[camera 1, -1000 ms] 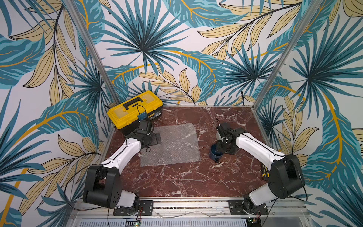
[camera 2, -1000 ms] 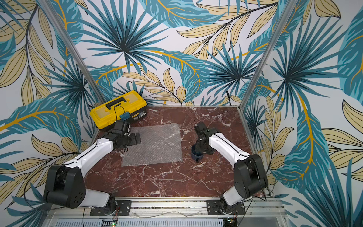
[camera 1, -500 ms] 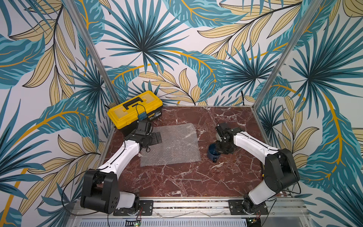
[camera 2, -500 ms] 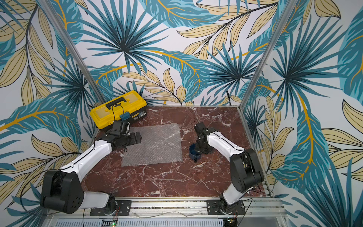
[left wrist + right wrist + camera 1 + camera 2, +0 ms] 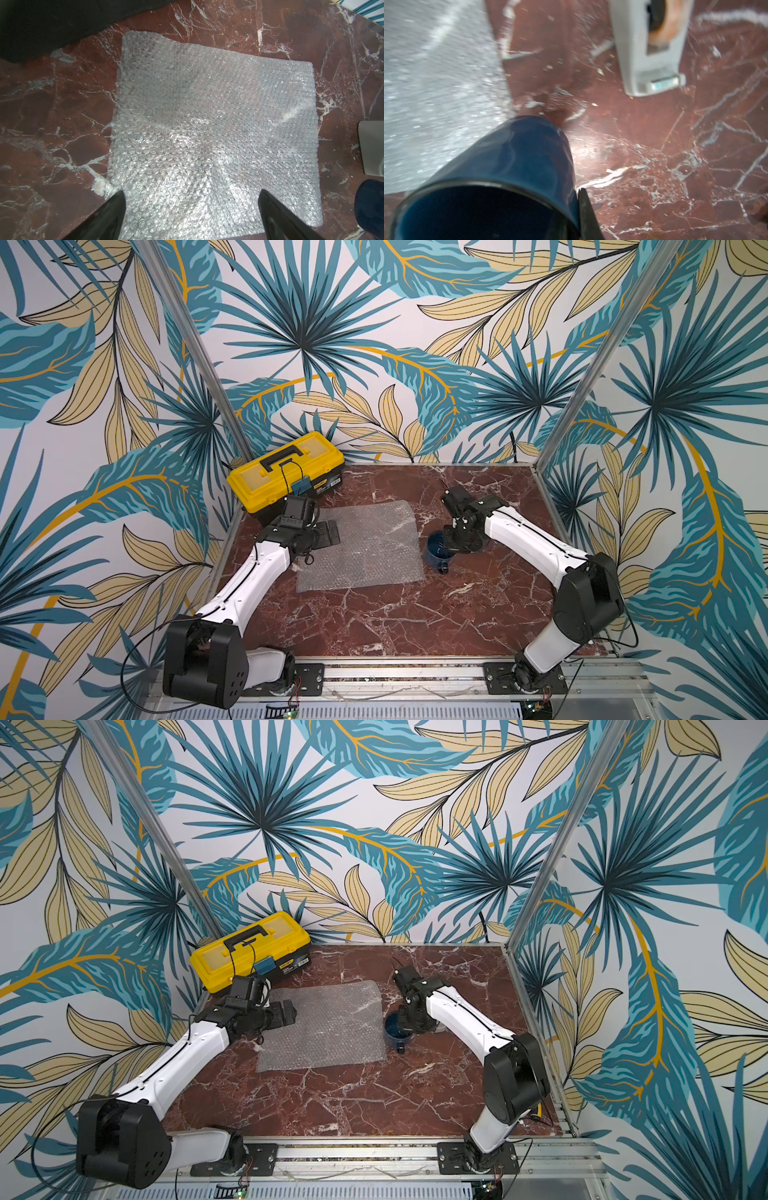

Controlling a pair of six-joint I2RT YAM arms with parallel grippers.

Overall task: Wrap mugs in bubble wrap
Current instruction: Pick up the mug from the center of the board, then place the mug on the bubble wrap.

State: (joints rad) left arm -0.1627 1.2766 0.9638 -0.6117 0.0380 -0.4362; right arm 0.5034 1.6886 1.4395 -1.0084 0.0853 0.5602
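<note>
At right end effector, mug, seemingly gripped

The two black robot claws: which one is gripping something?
The right gripper: its jaws are shut on the small dark navy-blue mug. The left gripper hangs open over the clear bubble wrap sheet, holding nothing.

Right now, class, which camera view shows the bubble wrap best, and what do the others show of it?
The left wrist view: the bubble wrap fills most of the picture, its single bubbles sharp. Both top views show it small, lying flat, partly covered by the left gripper. The right wrist view catches only a blurred part beside the mug.
</note>
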